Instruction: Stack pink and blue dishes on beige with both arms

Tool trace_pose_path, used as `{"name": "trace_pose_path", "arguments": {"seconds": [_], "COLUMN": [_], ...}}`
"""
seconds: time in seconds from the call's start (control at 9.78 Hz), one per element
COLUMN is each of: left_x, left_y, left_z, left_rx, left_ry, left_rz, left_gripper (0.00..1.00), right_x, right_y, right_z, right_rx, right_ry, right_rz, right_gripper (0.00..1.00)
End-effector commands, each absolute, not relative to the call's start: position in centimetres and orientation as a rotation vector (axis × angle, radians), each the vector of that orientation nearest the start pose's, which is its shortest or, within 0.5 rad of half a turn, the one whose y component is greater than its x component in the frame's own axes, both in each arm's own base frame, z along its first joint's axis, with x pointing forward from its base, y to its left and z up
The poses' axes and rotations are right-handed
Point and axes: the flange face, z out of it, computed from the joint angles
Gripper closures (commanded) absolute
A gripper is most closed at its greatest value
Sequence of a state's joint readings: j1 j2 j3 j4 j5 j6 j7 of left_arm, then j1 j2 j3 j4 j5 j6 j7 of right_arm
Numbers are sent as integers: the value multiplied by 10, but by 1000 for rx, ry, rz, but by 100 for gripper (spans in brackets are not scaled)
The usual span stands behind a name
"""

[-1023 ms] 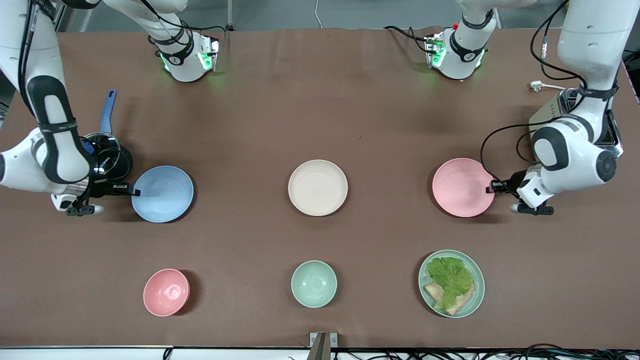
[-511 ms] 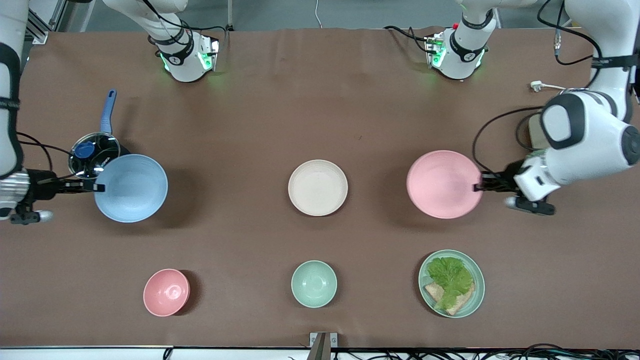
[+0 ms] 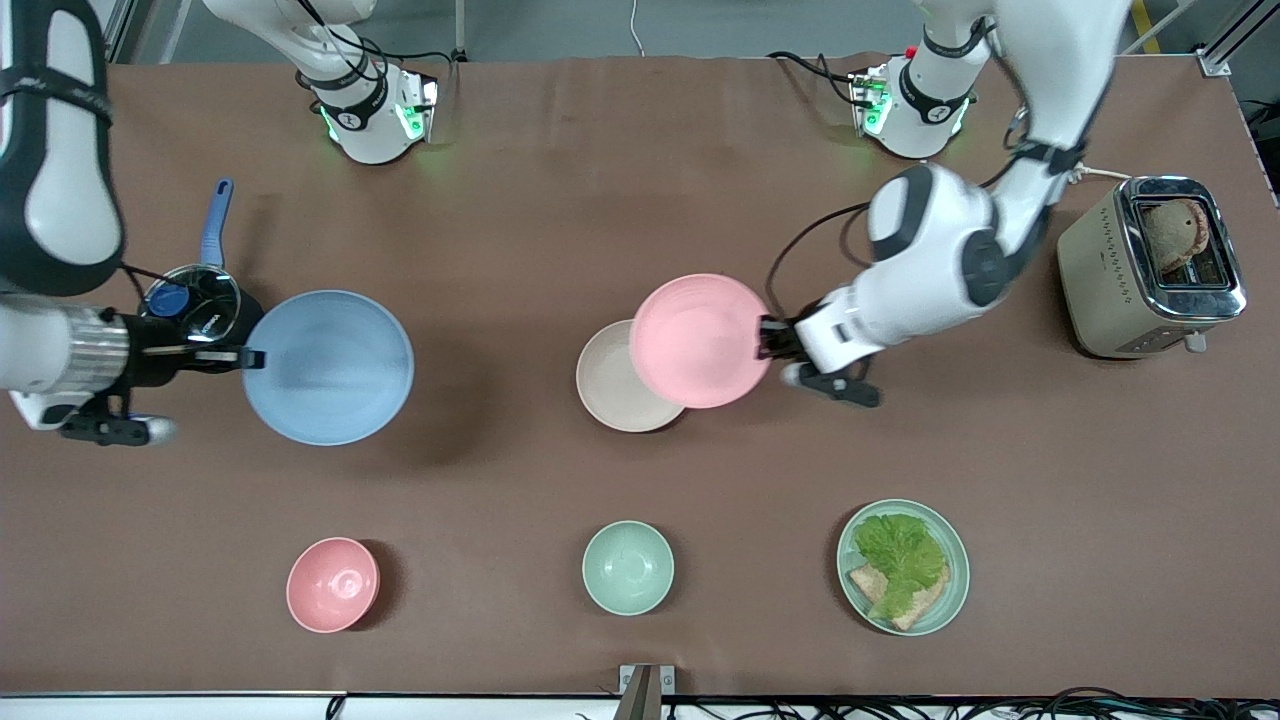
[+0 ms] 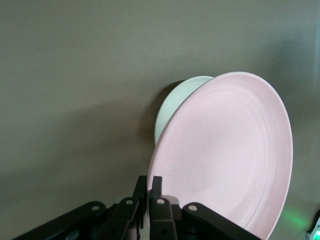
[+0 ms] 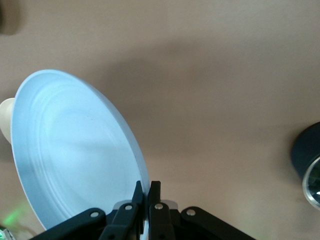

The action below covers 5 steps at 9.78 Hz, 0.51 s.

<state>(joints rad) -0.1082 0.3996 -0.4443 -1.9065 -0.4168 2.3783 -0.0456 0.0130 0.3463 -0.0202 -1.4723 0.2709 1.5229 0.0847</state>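
Brown covering spreads over the whole desk (image 3: pixel 640 200) we work at. Our left end effector (image 3: pixel 764 338) is clamped on the rim of the pink plate (image 3: pixel 700 341) and holds it in the air, partly over the beige plate (image 3: pixel 612 390), which lies on the desk near the middle. Our right end effector (image 3: pixel 250 357) pinches the rim of the blue plate (image 3: pixel 328 367), lifted above the desk toward the right arm's end, just beside a dark pot (image 3: pixel 195 305) with a blue handle. Nearer the front camera we see a small pink bowl (image 3: pixel 332 584), a mint-green bowl (image 3: pixel 628 567) and a green plate of lettuce and bread (image 3: pixel 903 566). At the left arm's end stands a toaster (image 3: pixel 1150 265).
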Motion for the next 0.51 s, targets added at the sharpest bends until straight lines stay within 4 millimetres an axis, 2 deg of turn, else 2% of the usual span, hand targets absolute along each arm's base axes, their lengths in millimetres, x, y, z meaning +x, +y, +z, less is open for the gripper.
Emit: {"name": "trace_pose_path", "arguments": {"seconds": [0.0,0.1,0.2,0.31,0.41], "left_x": [541,528,523,523,520], "left_y": [-357,-377,-388,-394,-406], "left_z": [246,226,212,211,205], "left_rx": [-3580,-3545,-3521,-3493,-3479], "left_ry": [250,241,203,195,162], "left_rz": [117,112,93,71,74], "left_gripper": [94,94,94,93,90], "right_x": [622,620,618,616,612], "right_y": [62,77,87,99,120], "right_z": [461,456,449,443,435], "right_rx": [-2851,-2850,-2850,-2855,-2862], "right_ry": [220,206,193,198,199], "right_rz": [486,496,500,503,499], "right_gripper": [99,99,99,99,99]}}
